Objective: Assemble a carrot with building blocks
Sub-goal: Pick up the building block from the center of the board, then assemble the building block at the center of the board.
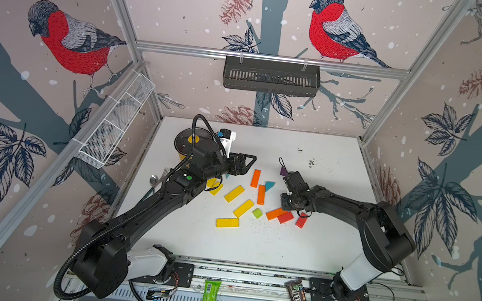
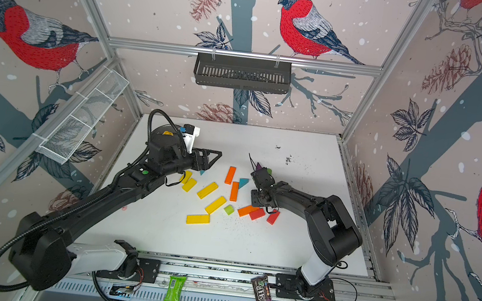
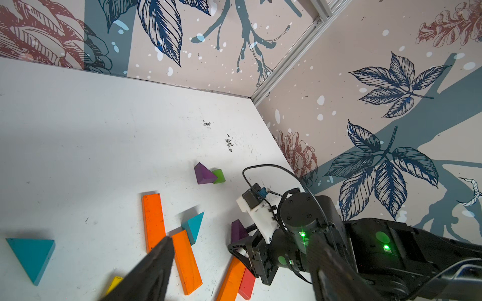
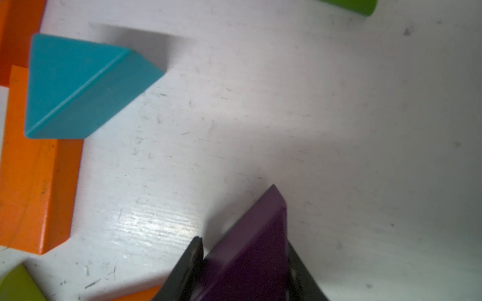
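The right arm's fingers [image 4: 182, 276] clamp a purple triangular painted block [image 4: 260, 226] low over the white tabletop [image 4: 339, 130], right of a teal triangular block [image 4: 78, 86] and an orange flat bar [image 4: 31, 182]. The left arm's fingers [image 3: 156, 271] hang open, high over the far edge of the scatter. Best lifted straight up, flat faces held squarely, nudging neither neighbour.

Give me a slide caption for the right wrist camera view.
Right gripper jaws clamping a purple triangle; a teal triangle sits beside orange bars nearby.
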Controlling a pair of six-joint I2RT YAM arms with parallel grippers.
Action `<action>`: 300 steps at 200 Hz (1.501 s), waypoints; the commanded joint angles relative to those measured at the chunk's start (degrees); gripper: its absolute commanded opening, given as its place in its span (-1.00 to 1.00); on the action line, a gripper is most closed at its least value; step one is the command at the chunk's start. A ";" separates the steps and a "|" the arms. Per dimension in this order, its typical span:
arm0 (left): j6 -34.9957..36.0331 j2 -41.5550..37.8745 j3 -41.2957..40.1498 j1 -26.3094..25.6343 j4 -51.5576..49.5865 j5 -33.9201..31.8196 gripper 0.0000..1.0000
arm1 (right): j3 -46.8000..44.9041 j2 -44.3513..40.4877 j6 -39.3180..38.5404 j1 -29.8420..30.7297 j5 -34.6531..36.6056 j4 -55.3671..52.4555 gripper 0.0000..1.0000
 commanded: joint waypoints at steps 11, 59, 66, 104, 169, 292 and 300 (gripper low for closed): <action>-0.20 0.48 0.18 -0.24 1.21 1.04 0.61 | 1.73 -1.15 0.39 -1.63 1.70 1.74 -0.20; -1.19 4.62 0.08 -3.92 3.44 7.23 0.90 | 5.87 -0.75 -2.44 -9.49 0.44 1.91 -0.21; -1.53 5.89 0.05 -5.02 3.72 8.35 0.96 | 6.38 -0.50 -2.87 -11.29 -0.17 2.39 -0.20; -3.84 12.71 2.74 -8.66 0.96 12.80 0.96 | 11.10 4.66 -5.63 -18.10 -2.69 2.73 -0.20; -3.73 14.14 3.94 -8.77 -2.30 10.66 0.96 | 18.79 14.52 -6.94 -20.31 -3.55 1.84 -0.19; -3.34 13.97 3.96 -8.68 -3.71 9.51 0.95 | 20.63 18.23 -6.93 -18.62 -3.23 1.43 0.02; -3.29 14.01 3.95 -8.68 -3.81 9.39 0.95 | 20.62 17.96 -6.82 -18.61 -3.27 1.39 0.08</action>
